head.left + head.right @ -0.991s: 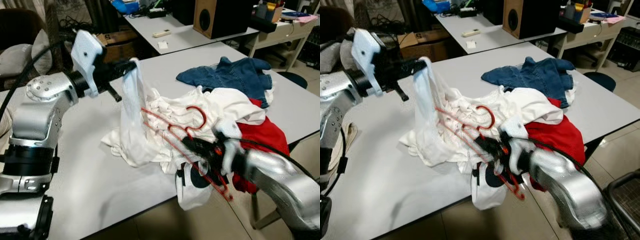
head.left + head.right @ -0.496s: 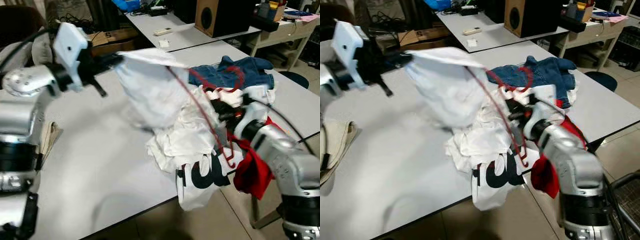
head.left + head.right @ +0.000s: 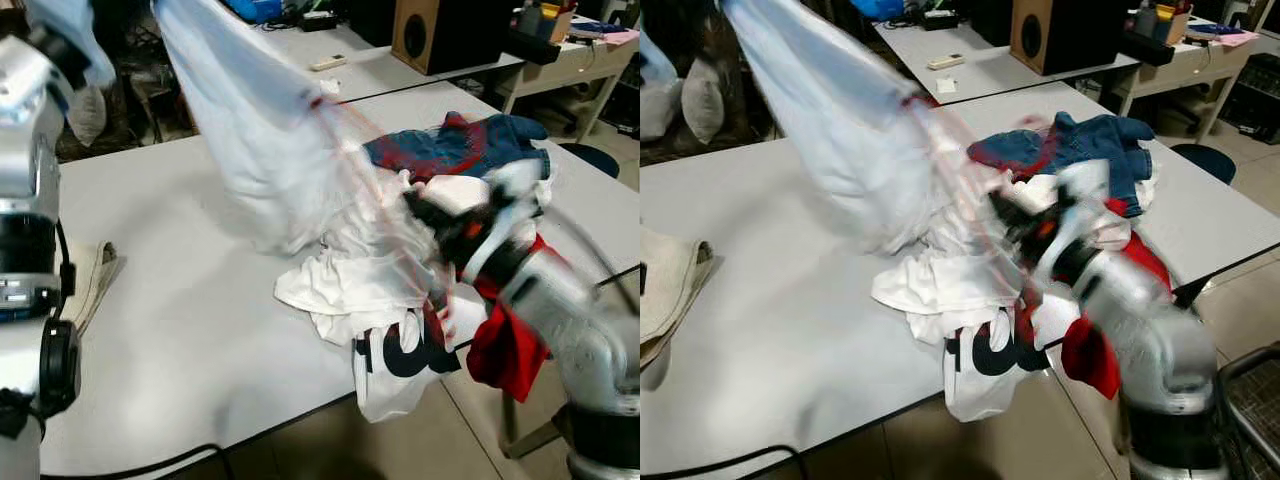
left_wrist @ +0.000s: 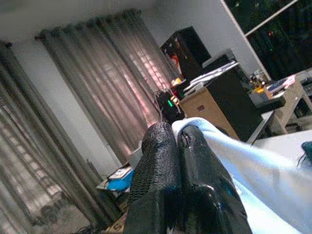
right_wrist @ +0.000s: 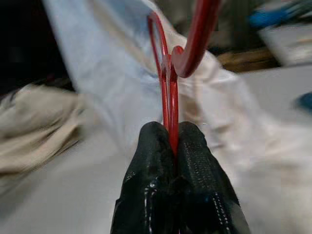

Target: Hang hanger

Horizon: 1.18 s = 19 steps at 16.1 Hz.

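Now | shirt has been lifted high off surface by left end effector | hanger clamped in right end effector | insertion judged underway

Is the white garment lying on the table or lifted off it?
Lifted: the left gripper pinches the white garment up high, trailing down to the clothes pile.

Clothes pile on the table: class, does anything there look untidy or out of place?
Yes. The clothes pile is a tangled heap, and a white printed garment droops over the table's front edge. The left claw lifts a white shirt high; the right claw grips the red hanger.
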Tool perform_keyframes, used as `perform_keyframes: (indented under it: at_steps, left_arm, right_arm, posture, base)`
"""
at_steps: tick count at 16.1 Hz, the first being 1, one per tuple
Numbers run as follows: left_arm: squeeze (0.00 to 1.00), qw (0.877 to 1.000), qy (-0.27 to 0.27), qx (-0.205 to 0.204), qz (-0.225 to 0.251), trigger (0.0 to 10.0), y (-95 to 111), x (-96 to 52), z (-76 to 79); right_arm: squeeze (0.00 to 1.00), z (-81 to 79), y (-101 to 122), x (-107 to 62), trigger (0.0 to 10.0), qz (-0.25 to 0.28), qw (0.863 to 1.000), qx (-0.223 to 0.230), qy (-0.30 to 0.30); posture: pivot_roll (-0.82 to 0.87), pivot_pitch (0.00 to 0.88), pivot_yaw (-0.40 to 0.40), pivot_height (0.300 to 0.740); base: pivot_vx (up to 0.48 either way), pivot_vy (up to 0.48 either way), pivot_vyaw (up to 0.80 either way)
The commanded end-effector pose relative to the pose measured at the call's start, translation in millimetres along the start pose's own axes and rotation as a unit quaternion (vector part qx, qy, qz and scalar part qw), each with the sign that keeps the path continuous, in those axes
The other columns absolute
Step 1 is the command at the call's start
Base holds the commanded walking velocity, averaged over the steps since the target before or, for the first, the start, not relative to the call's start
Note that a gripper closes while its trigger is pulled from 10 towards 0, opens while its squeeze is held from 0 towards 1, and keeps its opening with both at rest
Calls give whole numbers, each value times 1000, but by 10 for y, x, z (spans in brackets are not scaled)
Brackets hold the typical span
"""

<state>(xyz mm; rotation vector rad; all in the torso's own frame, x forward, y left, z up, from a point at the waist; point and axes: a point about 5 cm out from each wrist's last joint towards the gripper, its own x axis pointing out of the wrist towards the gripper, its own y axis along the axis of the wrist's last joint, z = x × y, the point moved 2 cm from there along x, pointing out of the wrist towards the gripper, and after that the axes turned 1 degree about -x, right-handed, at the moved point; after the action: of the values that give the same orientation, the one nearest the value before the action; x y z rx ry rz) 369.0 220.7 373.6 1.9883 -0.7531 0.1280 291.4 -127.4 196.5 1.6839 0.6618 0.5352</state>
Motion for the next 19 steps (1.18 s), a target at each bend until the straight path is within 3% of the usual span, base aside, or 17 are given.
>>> perform_keyframes:
  at_steps: [1, 4, 6, 8, 12, 14, 16, 19]
  left_arm:
    - [0, 1000, -15, -5, 0, 0, -16, 38, 69]
    - [0, 997, -81, -11, -16, 549, -138, 81, 387]
    - [0, 989, -141, -29, -30, 0, -268, 68, 646]
    - [0, 983, -179, -25, -43, 0, -330, 39, 756]
    - [0, 978, -198, -17, -67, 0, -412, -19, 797]
    - [0, 975, -208, -18, -74, 0, -443, -44, 797]
    - [0, 968, -236, -36, -76, 0, -467, -67, 853]
    - [0, 961, -262, -52, -74, 0, -482, -55, 977]
  right_arm:
    - [0, -182, -33, 10, 10000, -16, 999, -7, 50]
    - [0, -366, -143, -24, 10000, -46, 994, -9, 101]
    - [0, -364, -187, -64, 10000, -63, 993, -12, 102]
    - [0, -359, -221, -103, 10000, -81, 991, -25, 105]
    - [0, -297, -336, -300, 10000, -146, 979, -83, 112]
    - [0, -165, -364, -388, 10000, -181, 970, -136, 87]
    - [0, -112, -252, -355, 10000, -155, 968, -177, 85]
    - [0, -196, -194, -270, 10000, -141, 962, -195, 129]
  posture:
    - [33, 0, 75, 740]
    - [22, 0, 81, 740]
    - [12, 0, 85, 740]
    - [9, 0, 84, 740]
    - [5, 0, 82, 740]
    - [7, 0, 80, 740]
    - [4, 0, 85, 740]
    - [5, 0, 90, 740]
  base:
    - [0, 0, 0]
    - [0, 0, 0]
    - [0, 0, 0]
    - [0, 0, 0]
    - [0, 0, 0]
    - [0, 0, 0]
    - [0, 0, 0]
    - [0, 0, 0]
